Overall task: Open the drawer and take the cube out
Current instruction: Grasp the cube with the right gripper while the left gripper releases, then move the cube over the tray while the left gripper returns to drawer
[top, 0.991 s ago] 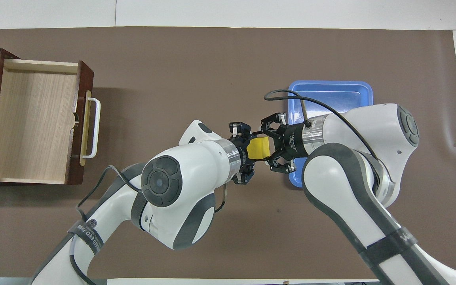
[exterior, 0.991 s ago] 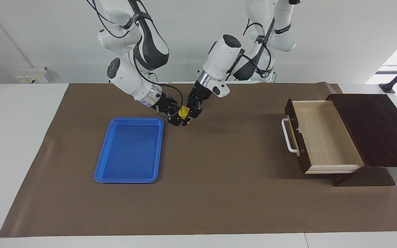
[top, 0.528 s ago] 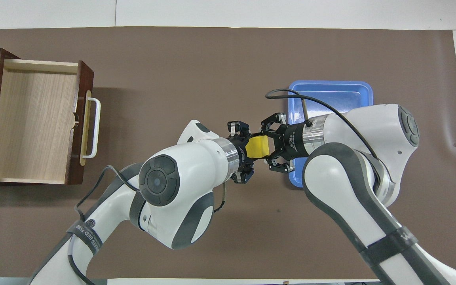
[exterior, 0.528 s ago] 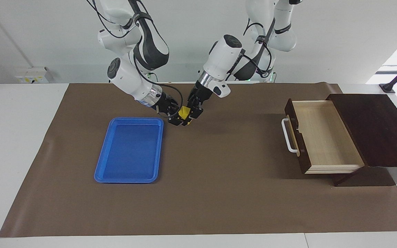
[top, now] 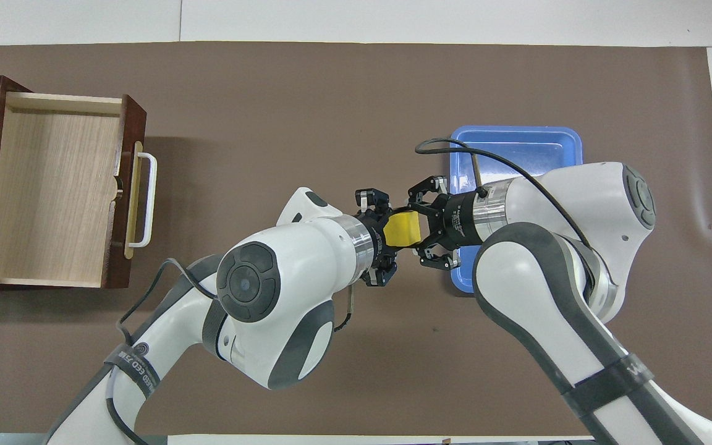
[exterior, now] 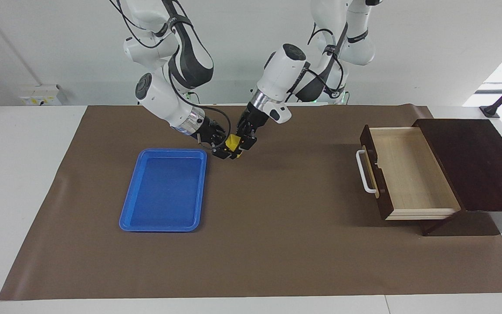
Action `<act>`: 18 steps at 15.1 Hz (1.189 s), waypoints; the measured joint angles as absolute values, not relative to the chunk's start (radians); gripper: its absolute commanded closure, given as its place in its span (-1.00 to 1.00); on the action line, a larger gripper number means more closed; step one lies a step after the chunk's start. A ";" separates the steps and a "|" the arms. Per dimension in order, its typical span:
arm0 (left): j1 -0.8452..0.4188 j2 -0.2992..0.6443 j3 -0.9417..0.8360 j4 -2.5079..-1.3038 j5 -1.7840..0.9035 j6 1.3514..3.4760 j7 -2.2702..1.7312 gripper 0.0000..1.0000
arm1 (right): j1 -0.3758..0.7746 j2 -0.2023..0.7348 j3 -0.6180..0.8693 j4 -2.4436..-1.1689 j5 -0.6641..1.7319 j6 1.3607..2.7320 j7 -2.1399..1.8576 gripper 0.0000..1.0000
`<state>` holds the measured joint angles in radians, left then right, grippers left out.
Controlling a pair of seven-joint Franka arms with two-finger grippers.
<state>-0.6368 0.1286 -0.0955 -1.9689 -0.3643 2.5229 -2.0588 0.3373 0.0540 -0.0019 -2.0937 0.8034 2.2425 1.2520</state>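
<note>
Both claws met at the yellow cube [exterior: 233,141] over the brown mat [exterior: 277,244], beside the blue tray [exterior: 164,192].
The left claw [exterior: 243,144] and right claw [exterior: 220,148] each touched it; which gripped, I cannot tell. The drawer [exterior: 408,174] stood open.

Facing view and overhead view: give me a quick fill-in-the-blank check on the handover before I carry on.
1. The drawer stands ____, and nothing lies in it.
2. The yellow cube is up in the air between the left gripper and the ____ gripper.
3. The cube is over the brown mat, beside the blue ____.
4. The tray holds ____.

Missing words: open; right; tray; nothing
</note>
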 measured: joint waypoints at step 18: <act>-0.041 0.121 -0.085 -1.899 0.097 2.165 -1.084 -1.00 | -0.018 0.489 0.002 -1.716 0.862 1.999 1.036 1.00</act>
<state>-0.0407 0.1206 -0.0847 -1.8988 0.0975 2.1647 -1.0836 -0.0177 0.4890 0.0023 -1.7164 0.8617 1.9992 1.0359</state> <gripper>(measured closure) 0.000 0.432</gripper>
